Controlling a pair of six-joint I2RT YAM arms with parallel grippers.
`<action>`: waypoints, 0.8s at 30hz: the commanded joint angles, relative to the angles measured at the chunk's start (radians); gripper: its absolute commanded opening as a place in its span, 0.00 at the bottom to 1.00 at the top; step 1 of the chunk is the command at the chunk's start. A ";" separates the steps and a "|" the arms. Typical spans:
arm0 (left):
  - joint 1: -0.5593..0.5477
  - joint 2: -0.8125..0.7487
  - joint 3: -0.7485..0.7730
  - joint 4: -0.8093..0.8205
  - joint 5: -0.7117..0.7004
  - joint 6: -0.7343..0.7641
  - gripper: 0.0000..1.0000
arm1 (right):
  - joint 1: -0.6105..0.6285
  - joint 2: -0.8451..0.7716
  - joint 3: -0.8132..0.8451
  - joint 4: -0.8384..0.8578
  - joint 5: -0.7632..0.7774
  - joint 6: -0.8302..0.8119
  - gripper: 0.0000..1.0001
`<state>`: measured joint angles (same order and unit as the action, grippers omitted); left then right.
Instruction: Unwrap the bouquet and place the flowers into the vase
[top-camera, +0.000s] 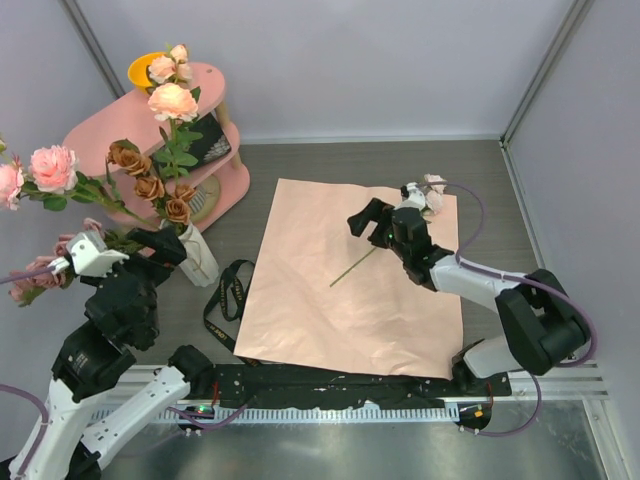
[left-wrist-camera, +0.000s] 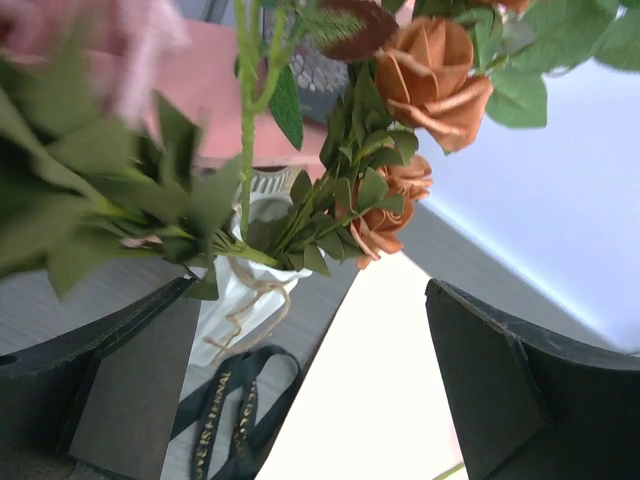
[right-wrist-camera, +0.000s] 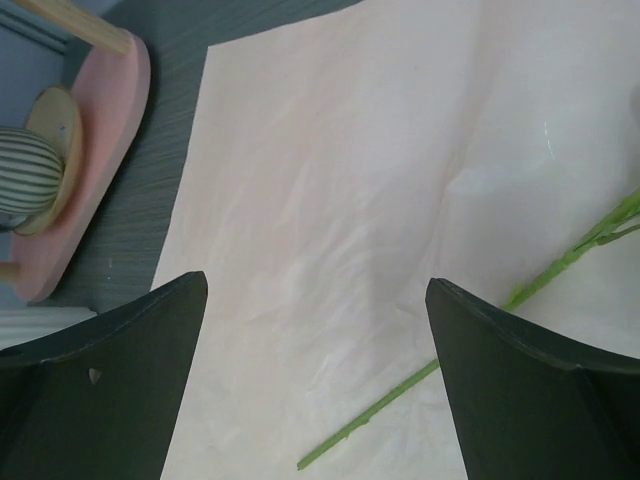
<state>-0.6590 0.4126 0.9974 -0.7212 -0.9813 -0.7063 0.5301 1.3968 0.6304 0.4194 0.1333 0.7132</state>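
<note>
Tabletop (top-camera: 300, 170): grey.
Pink paper sheet (top-camera: 350, 320): flat, unfolded, centre.
Pink shelf (top-camera: 100, 130): far left corner.
Flowers (top-camera: 150, 185): most stand in vase (top-camera: 200, 258), left of sheet, in front of shelf.
Left hand (left-wrist-camera: 310, 340): released, empty, just beside vase.
Right hand (right-wrist-camera: 315, 340): released, empty, above sheet.
Black ribbon (top-camera: 228, 295): loose between vase and sheet.
One flower (top-camera: 352, 268): lying on sheet, partly under right hand.

Left arm (top-camera: 108, 330) and right arm (top-camera: 470, 278) are matte black with white lower shells and lilac cables (top-camera: 588, 335). Left claw (left-wrist-camera: 312, 395) and right claw (right-wrist-camera: 315, 390) carry broad black wedge fingers (right-wrist-camera: 520, 400).
</note>
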 joint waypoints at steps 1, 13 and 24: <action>0.002 0.095 0.067 -0.184 0.041 -0.068 0.97 | -0.001 0.057 0.107 -0.146 -0.027 0.005 0.96; 0.002 0.227 0.153 -0.211 0.137 0.013 0.98 | -0.001 0.099 0.123 -0.136 -0.074 0.012 0.94; 0.002 0.218 0.261 -0.264 0.585 -0.021 1.00 | -0.001 0.157 0.195 -0.443 0.360 0.190 0.95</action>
<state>-0.6586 0.6498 1.2472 -1.0363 -0.6540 -0.7734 0.5301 1.5089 0.7414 0.1627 0.2241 0.7952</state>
